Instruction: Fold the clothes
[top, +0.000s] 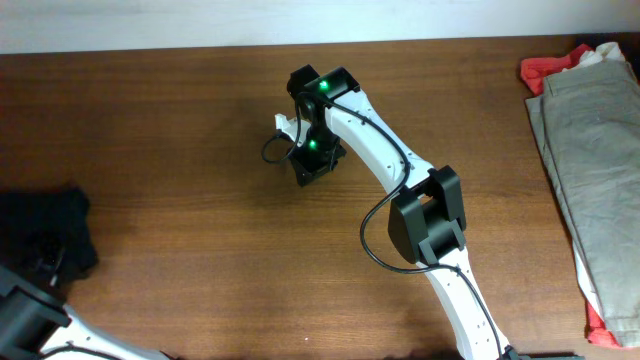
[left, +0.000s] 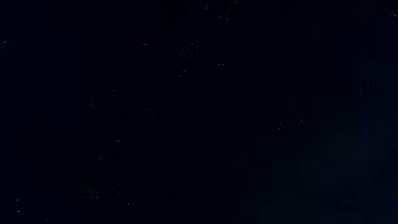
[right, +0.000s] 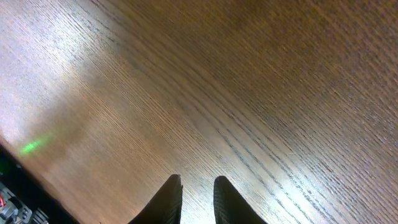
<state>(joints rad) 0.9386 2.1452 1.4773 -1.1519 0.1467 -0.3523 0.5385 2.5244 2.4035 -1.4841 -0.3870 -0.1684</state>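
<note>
Right hand (right: 197, 182) narrowly spread over brown wooden table (top: 180, 120), left hand (top: 46, 262) pressed together at black clothes (top: 62, 205).

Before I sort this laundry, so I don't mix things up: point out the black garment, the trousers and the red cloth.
Black garment (top: 60, 215), overhead view, on its wrinkled middle.
Trousers (top: 590, 170), overhead view, on the upper leg panel.
Red cloth (top: 545, 70), overhead view, on its top-left corner.

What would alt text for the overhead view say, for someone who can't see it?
A white-and-black robot arm reaches over the middle of a brown wooden table, its tip pointing down at bare wood. A crumpled black garment lies at the left edge; grey-beige trousers lie over a red cloth at the right.
</note>
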